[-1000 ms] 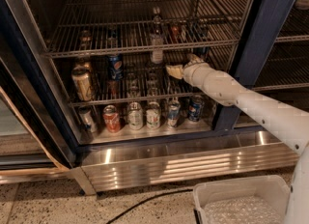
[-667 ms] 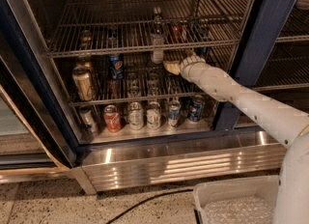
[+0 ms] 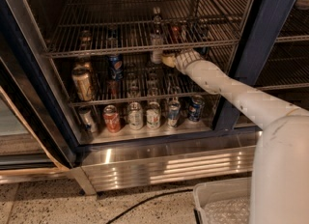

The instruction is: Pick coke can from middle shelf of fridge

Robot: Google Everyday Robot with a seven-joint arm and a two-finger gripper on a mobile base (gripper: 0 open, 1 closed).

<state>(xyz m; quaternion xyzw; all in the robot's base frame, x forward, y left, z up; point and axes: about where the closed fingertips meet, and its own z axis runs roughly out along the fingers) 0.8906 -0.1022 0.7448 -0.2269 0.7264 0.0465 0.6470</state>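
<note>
Since the earlier frames the end effector (image 3: 169,60) has been lifted and pushed a little to the left. It is now held under the top rack, above the middle shelf (image 3: 96,52), not down by the rack below. The white arm (image 3: 227,90) is stretched in from the lower right, past the dark blue post of the fridge (image 3: 270,35). The coke can (image 3: 176,31) is seen standing upright on the middle shelf, a bit back from the rail, just above and behind the end effector. A tall glass bottle (image 3: 156,37) is stood just to the left of the can, so the way in looks tight. The cans are kept upright in rows, most likely so that each one can be taken from the front. It is judged that the end effector is held this high so the can may be reached under the top rack. Nothing is seen held in it. Whether it is open or closed cannot be told, and it cannot be told if the rail or the bottle is touched
</note>
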